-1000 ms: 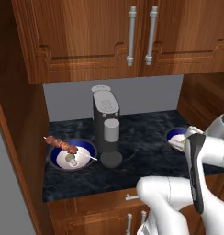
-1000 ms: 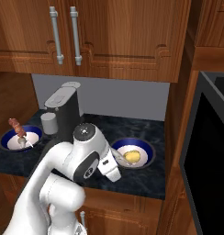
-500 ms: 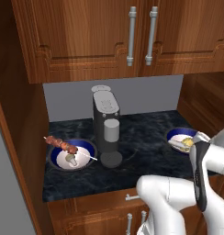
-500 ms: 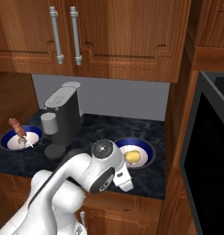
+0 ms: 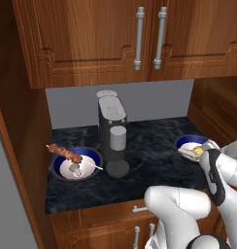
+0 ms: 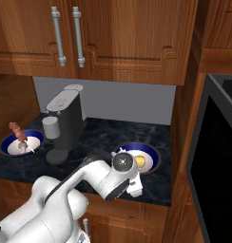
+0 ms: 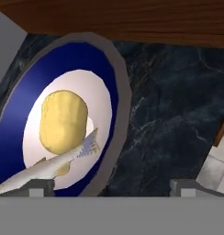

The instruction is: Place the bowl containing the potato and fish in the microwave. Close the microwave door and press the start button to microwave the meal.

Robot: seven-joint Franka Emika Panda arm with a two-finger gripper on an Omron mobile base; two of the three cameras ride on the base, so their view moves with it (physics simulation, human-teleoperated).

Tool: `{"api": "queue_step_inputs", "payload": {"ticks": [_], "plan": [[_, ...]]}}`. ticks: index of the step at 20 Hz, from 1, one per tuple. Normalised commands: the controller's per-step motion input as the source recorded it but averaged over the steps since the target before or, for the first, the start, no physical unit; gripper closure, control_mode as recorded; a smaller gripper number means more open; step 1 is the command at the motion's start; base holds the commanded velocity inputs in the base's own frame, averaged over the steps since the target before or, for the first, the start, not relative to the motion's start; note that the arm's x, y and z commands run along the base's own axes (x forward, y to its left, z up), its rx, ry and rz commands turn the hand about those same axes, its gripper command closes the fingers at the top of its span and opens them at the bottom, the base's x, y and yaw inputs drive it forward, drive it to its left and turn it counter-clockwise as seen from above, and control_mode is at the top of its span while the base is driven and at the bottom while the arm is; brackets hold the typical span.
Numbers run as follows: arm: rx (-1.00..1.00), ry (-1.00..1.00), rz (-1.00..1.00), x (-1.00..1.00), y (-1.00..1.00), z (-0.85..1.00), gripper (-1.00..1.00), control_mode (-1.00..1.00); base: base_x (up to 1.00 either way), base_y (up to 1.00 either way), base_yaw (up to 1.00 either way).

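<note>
1. Upper cabinets (image 5: 140,44) of brown wood hang over the dark marbled counter (image 5: 154,155); a grey wall closes the alcove behind it.
2. The microwave (image 6: 217,166) stands at the right edge of the right base view, past a wooden side panel. Its black interior faces the arm, so the door appears to be swung open, though the door itself cannot be made out.
3. The coffee machine (image 5: 113,133) stands mid-counter, between the two bowls and well apart from the target.
4. The bowl (image 7: 63,114), blue with a white inner face, sits on the counter near its right end, about midway between the front edge and the back wall (right base view (image 6: 137,156)).
5. A second blue bowl (image 5: 74,163) at the left carries a brown skewer (image 5: 64,153); it is not the target.
6. The fish (image 7: 45,167), a pale strip, lies across the bowl and partly over the potato (image 7: 63,121).
7. The gripper (image 7: 111,188) hangs over the bowl's near rim. Its tips stand wide apart, one over the bowl's inside, one over bare counter, holding nothing.
8. Risks, as judged: a pinch on the thin rim may slip or tilt the bowl, spilling the potato; the inner finger may press on the fish; the side panel may catch the bowl during transfer.
</note>
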Motion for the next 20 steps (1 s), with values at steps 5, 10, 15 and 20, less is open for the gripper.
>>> {"api": "queue_step_inputs", "payload": {"ticks": [5, 10, 15, 20], "plan": [[0.11, 0.00, 0.00, 0.32, -0.20, -0.20, -1.00, -1.00, 0.00, 0.00, 0.00], [0.11, 0.00, 0.00, 0.36, -0.23, -0.12, -1.00, -1.00, 0.00, 0.00, 0.00], [0.06, 0.00, 0.00, 0.32, -0.10, -0.16, -1.00, -1.00, 0.00, 0.00, 0.00], [0.00, 0.00, 0.00, 0.36, 0.00, -0.23, 1.00, -1.00, 0.00, 0.00, 0.00]]}}
